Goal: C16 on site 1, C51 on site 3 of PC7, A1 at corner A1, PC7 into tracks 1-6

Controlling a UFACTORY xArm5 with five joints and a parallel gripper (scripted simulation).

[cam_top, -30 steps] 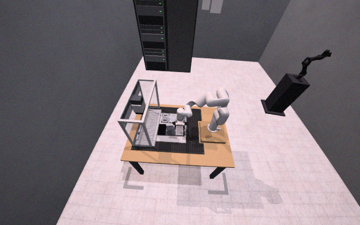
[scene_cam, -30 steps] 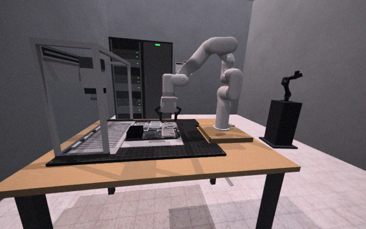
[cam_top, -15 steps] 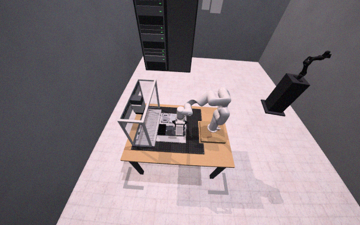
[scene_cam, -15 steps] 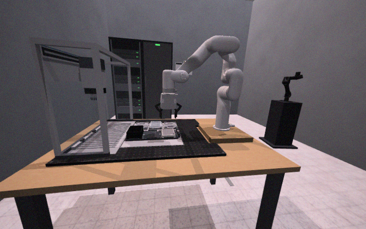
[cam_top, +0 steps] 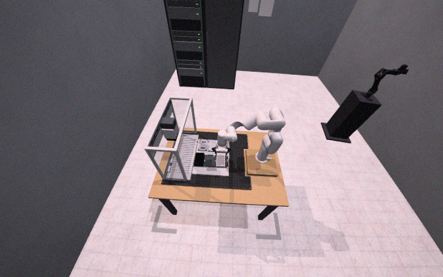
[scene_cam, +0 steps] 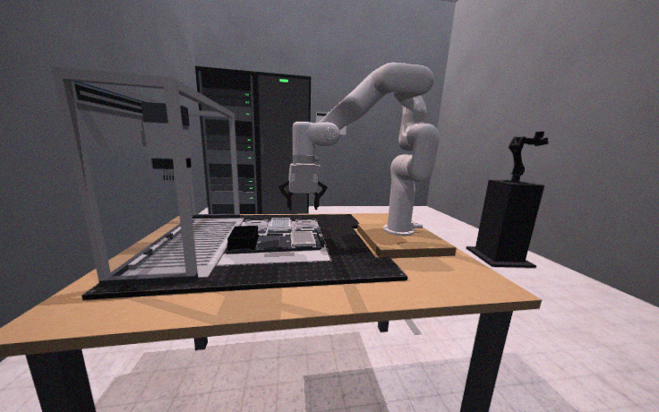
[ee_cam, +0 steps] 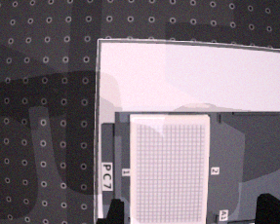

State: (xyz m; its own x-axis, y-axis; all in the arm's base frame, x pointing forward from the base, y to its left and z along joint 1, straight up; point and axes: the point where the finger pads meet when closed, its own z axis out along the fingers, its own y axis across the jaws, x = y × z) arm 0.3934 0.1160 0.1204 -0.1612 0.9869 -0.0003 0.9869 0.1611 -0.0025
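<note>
Looking over the bench (cam_top: pixel 216 194) (scene_cam: pixel 251 312), I see the carrier (cam_top: pixel 210 161) (scene_cam: pixel 277 242) (ee_cam: pixel 226 141) outside the rails (cam_top: pixel 186 155) (scene_cam: pixel 204 245), so pushing it in remains. The black block (cam_top: pixel 198 159) (scene_cam: pixel 242 237) and pale plate (cam_top: pixel 220 160) (scene_cam: pixel 303 238) (ee_cam: pixel 170 170) appear loaded, middle site empty. The end effector (cam_top: pixel 221 151) (scene_cam: pixel 303 207) (ee_cam: pixel 192 220) hangs above, pointing down, spread and empty.
</note>
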